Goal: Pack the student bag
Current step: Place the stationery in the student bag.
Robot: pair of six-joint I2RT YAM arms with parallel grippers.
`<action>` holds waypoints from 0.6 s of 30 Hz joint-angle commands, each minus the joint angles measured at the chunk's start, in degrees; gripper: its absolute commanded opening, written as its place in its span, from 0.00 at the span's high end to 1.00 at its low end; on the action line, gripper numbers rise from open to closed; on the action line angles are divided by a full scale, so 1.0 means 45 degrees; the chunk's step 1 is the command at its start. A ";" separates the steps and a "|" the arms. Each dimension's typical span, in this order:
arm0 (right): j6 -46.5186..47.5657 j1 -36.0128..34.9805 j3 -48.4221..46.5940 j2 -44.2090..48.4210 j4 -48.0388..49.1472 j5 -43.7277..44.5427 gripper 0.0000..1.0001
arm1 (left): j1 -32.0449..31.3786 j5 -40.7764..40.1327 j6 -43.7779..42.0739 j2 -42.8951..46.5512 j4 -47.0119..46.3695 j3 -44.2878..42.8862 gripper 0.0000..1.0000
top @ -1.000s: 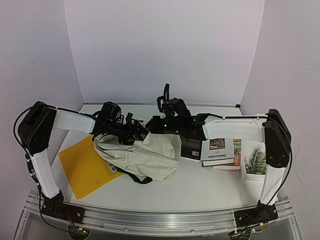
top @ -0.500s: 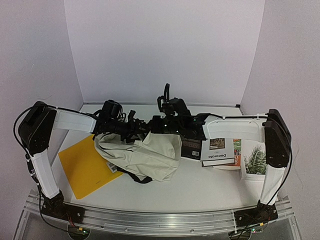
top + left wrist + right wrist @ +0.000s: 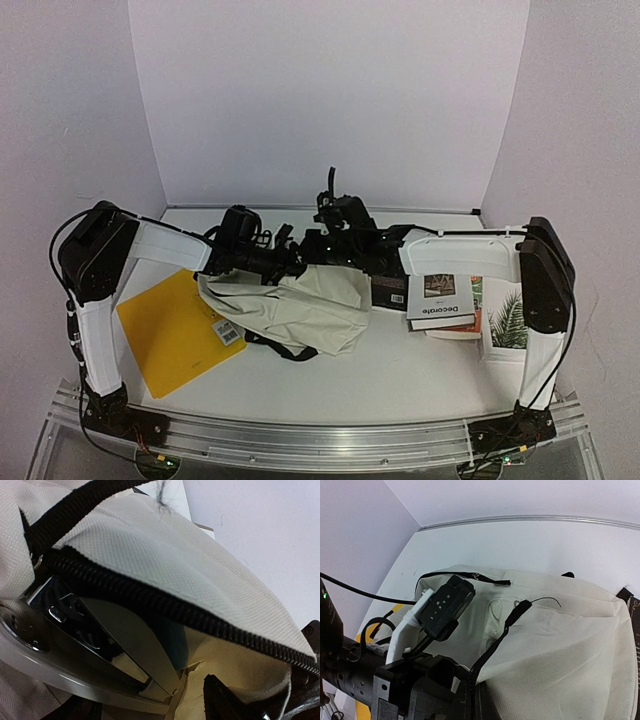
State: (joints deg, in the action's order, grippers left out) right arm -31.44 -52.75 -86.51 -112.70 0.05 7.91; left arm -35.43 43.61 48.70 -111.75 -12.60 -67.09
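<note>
I am pinching the rim of the bag [image 3: 312, 316] in my closed right end effector [image 3: 312, 254]; my left end effector [image 3: 287, 264] is nosing inside it, and I cannot tell its opening

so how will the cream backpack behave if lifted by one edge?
Likely floppy: the backpack lies slumped and creased, so it should sag from a lifted edge. Probably has some weight, since it gapes open with things inside. Its coarse weave looks grippy, not slippery.

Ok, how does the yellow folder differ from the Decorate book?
The yellow folder is plain, lying left of the student bag alone; the Decorate book is white, titled, right of it, atop other books. Both lie flat, outside it.
</note>
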 commanded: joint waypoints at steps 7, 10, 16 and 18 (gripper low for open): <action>-0.0226 0.0045 -0.0138 0.0494 0.1668 0.1007 1.00 | -0.0724 0.0405 -0.0820 0.0392 -0.2238 -0.0443 0.26; -0.0283 0.0045 0.0312 0.0733 0.1668 0.1211 1.00 | -0.0715 -0.0691 -0.1365 0.0803 -0.0969 -0.0337 0.24; -0.0436 0.0043 0.1006 0.0979 0.1680 0.1298 1.00 | -0.0689 -0.1821 -0.1728 0.1640 0.0056 0.0253 0.19; -0.0457 0.0049 0.1143 0.1071 0.1687 0.1324 1.00 | -0.0651 -0.1989 -0.1721 0.1917 0.0061 0.0452 0.17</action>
State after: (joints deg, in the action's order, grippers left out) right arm -32.88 -52.69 -82.35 -111.83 3.71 11.76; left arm -37.20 35.67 43.42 -109.87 -11.10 -65.95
